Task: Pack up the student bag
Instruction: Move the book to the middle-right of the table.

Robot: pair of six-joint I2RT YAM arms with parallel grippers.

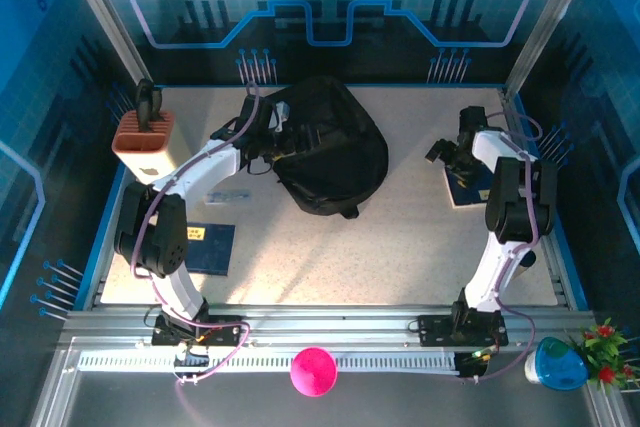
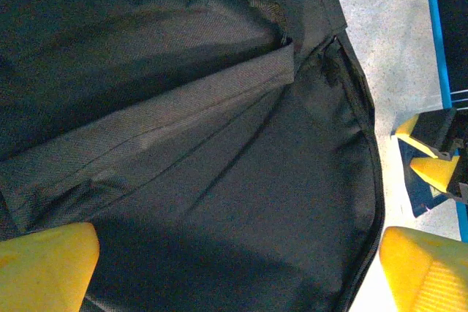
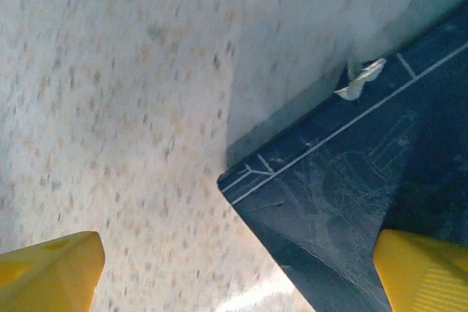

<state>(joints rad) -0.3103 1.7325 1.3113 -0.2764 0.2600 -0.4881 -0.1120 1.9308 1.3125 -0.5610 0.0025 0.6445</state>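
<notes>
One black student bag (image 1: 325,147) lying flat at the far middle of the table (image 1: 400,247).
Its long axis runs roughly far to near; its top end I cannot tell. Left gripper (image 2: 234,268) over its fabric, jaws wide and empty; right gripper (image 3: 234,268), jaws wide too, over a dark blue book (image 3: 351,180) corner on the speckled table, blue panelled walls around.

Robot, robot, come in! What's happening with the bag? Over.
Left gripper open at the bag. Right gripper open over a blue book's corner. Second book lying loose.
</notes>
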